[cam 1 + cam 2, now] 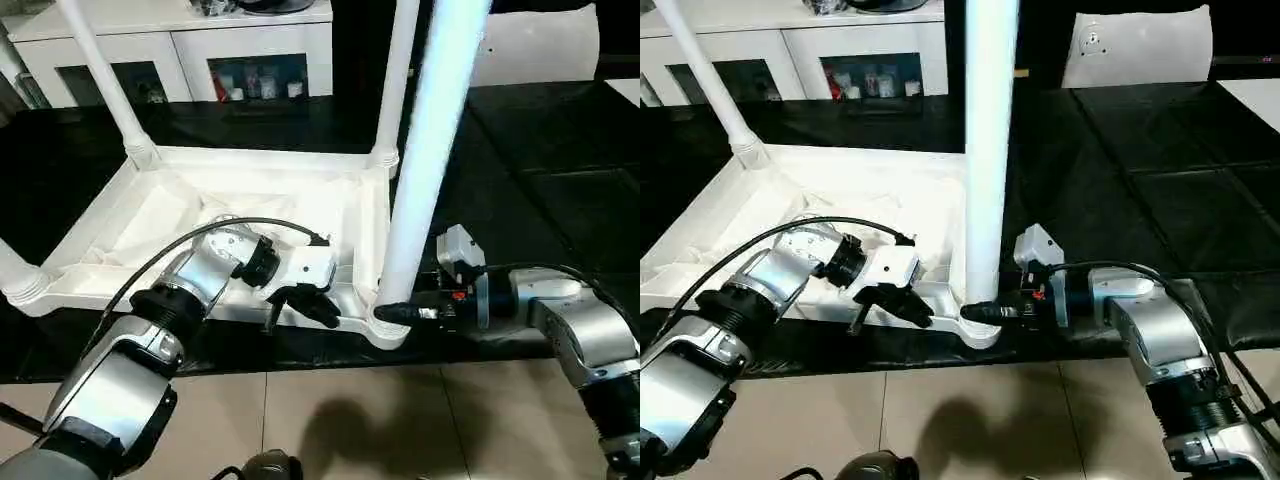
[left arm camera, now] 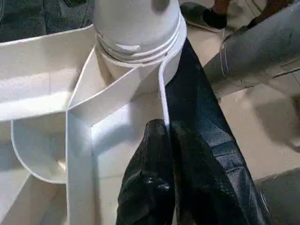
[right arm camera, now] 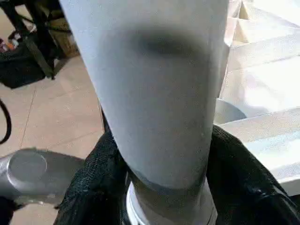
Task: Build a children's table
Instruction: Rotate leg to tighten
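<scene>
Right end effector in plain view at base of leg

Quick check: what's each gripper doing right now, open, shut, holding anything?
Left gripper: shut, pinching the tabletop's rim next to the near corner socket.
Right gripper: fingers either side of the base of the near leg; firm grip cannot be told.

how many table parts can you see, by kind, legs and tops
long tapered white tube legs: 4 (near right, far right, far left, near left)
white plastic square tabletop with ribbed underside: 1
total: 5
</scene>
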